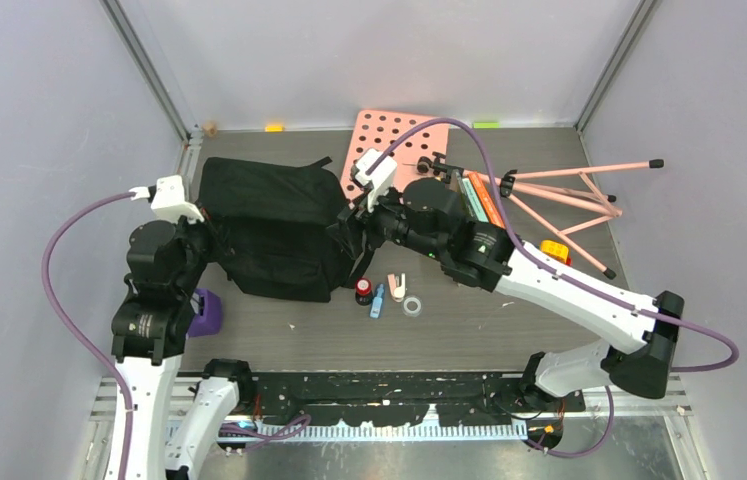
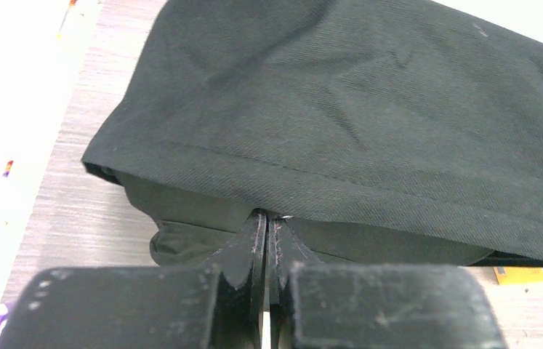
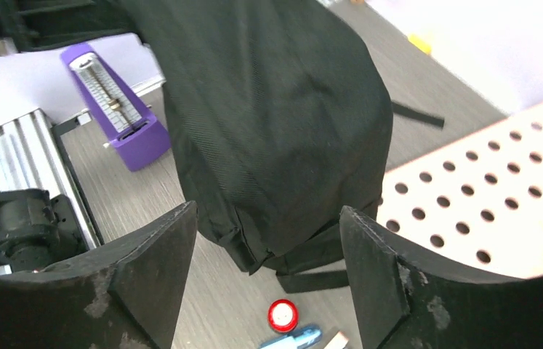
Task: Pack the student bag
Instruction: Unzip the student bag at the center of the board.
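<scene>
Top external view, starting at the left: left tool [image 1: 201,222] pressed against the left edge of the student bag [image 1: 274,230], clenched tight. From the left wrist, fingers [image 2: 254,247] closed flat together, tips tucked just under the hem of the top flap. No telling from here of any cloth pinched between them. Probably parked there to steady that side for the other arm's work.

Just below, on the desk [image 1: 469,330] beside the left arm: purple metronome [image 1: 207,312], not yet packed.

Centre-left: the black bag, standing up high, with a gap visible under the top hem.

At its right edge: right tool [image 1: 359,222], released. From the right wrist, jaws spread wide, nothing between them, the bag's end and a strap just beyond. Poised, by the look of it, for a hold on that end.

In front of the bag's right corner: small red-capped item [image 1: 363,291], blue pen [image 1: 378,300] and tape ring [image 1: 412,305], all loose and within easy reach.

Further right: pink pegboard [image 1: 419,140], flat teal and orange items [image 1: 479,200] and a folded pink stand [image 1: 569,190], all outside the bag.
</scene>
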Tool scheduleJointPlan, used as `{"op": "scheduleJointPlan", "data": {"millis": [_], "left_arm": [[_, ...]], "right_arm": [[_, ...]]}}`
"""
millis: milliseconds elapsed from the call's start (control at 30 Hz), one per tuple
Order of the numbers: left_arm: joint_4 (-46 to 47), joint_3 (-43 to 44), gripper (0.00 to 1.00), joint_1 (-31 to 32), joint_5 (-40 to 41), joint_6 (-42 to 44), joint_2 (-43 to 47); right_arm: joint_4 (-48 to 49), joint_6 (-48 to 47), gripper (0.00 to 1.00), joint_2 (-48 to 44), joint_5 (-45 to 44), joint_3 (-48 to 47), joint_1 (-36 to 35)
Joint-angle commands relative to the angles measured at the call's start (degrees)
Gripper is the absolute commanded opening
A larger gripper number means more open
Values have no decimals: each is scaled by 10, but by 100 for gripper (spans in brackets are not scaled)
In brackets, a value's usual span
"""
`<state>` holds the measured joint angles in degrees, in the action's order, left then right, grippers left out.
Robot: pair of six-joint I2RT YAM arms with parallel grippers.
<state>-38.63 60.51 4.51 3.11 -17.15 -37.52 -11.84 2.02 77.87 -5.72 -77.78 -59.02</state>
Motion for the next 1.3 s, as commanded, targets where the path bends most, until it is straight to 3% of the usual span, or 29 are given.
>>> {"op": "scheduleJointPlan", "data": {"millis": [0, 200, 367, 667, 733, 933, 1100, 1267], "left_arm": [[38, -5, 0, -4, -74, 39, -1], [62, -22, 0, -4, -82, 46, 11], [84, -44, 0, -4, -71, 60, 30], [102, -71, 0, -4, -62, 61, 51], [101, -73, 0, -3, -58, 66, 54], [102, -72, 0, -4, -54, 68, 54], [101, -70, 0, -4, -51, 67, 45], [111, -77, 0, -4, -50, 62, 42]], "right_arm": [[27, -75, 80, -20, 89, -32, -6], [-25, -154, 83, 54, 64, -114, -47], [-72, -256, 84, 130, -68, -202, -115], [-81, -363, 86, 226, -163, -283, -137], [-60, -399, 85, 243, -230, -283, -144], [26, -476, 83, 262, -311, -266, -155], [75, -522, 75, 258, -323, -248, -169], [33, -522, 74, 250, -285, -248, -190]]}}
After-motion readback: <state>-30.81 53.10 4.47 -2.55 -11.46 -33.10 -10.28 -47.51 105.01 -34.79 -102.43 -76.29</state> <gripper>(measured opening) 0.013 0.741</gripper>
